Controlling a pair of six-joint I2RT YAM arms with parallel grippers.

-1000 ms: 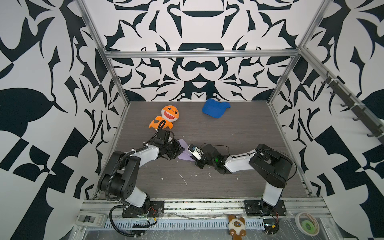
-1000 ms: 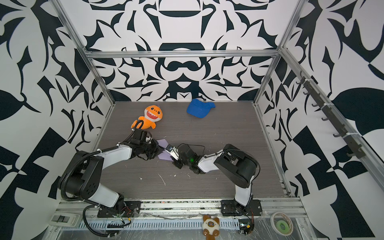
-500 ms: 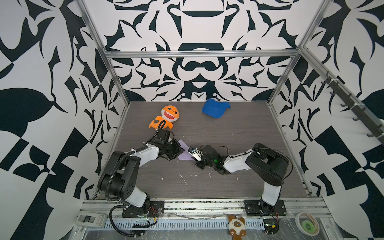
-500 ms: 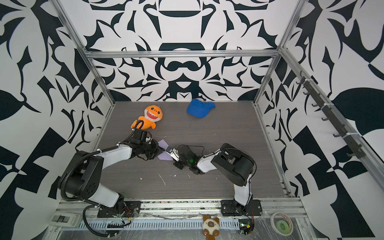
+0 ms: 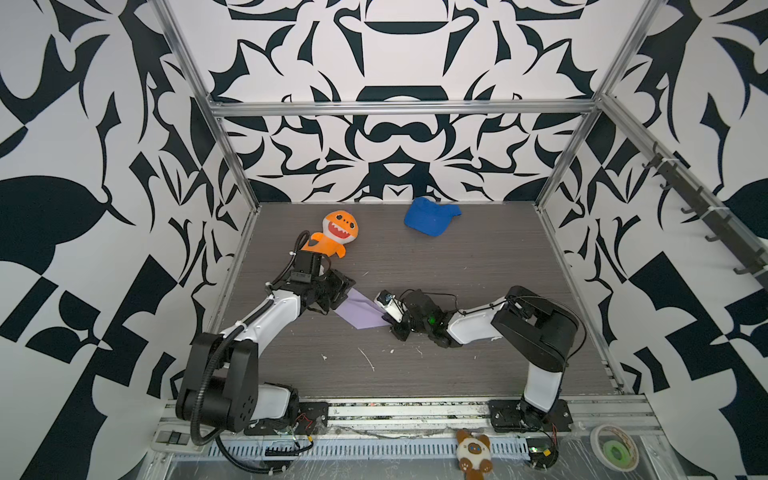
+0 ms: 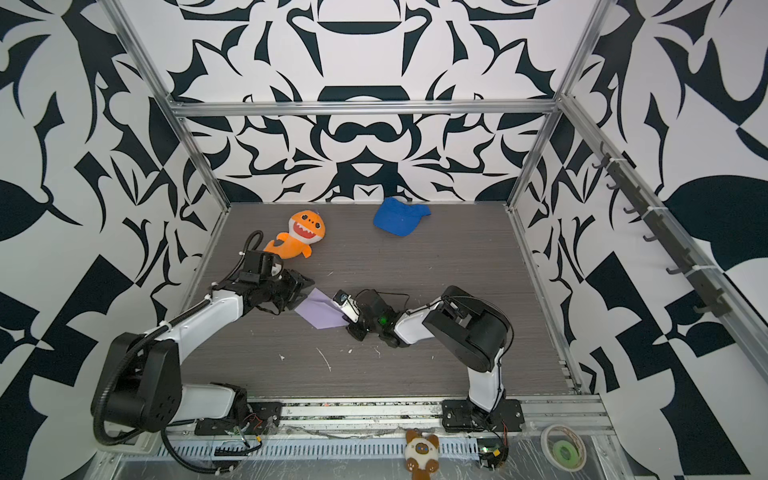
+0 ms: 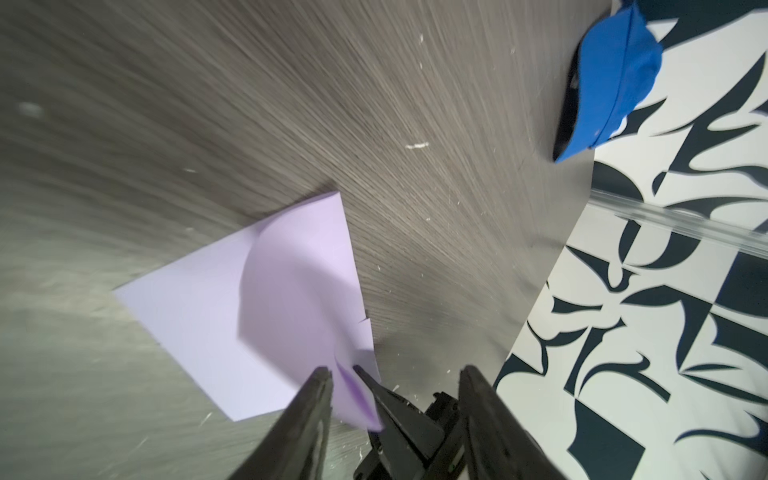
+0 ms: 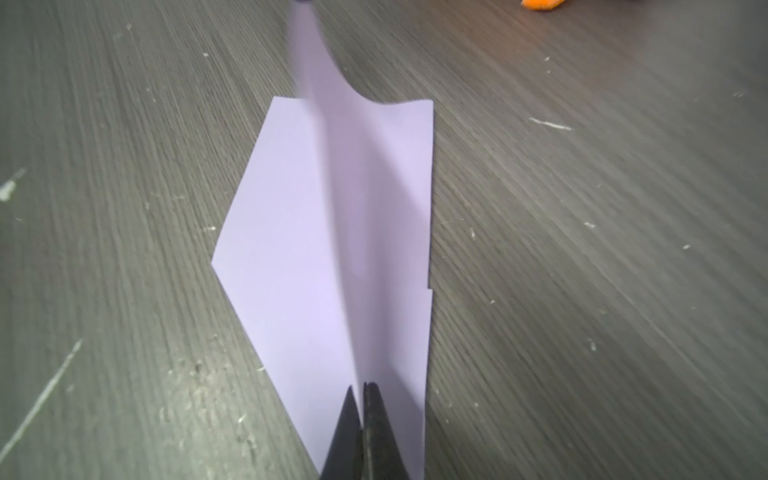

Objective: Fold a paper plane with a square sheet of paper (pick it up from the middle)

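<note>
The pale-lavender sheet of paper (image 5: 357, 316) (image 6: 318, 314) lies mid-table, folded into a kite-like shape. It has a raised centre crease with a flat flap on each side (image 8: 291, 228). My right gripper (image 8: 361, 387) (image 5: 386, 319) is shut on the near end of that crease. My left gripper (image 7: 395, 372) (image 5: 347, 291) is at the paper's opposite end with its fingers (image 7: 320, 386) apart. The lifted paper edge (image 7: 349, 390) and the right gripper's tip stand between them, and the paper is free of the left fingers.
An orange plush shark (image 5: 337, 235) lies just behind the left arm. A blue cap (image 5: 430, 216) (image 7: 611, 79) rests by the back wall. White scraps (image 5: 368, 359) dot the grey table (image 5: 478, 266). A small plush bear (image 5: 471, 451) and a tape roll (image 5: 615, 451) sit on the front rail.
My left gripper has opened and let go of the paper's crease. My right gripper has closed fully on the crease at its end. My left arm has moved up and sideways; my right arm has barely shifted.
</note>
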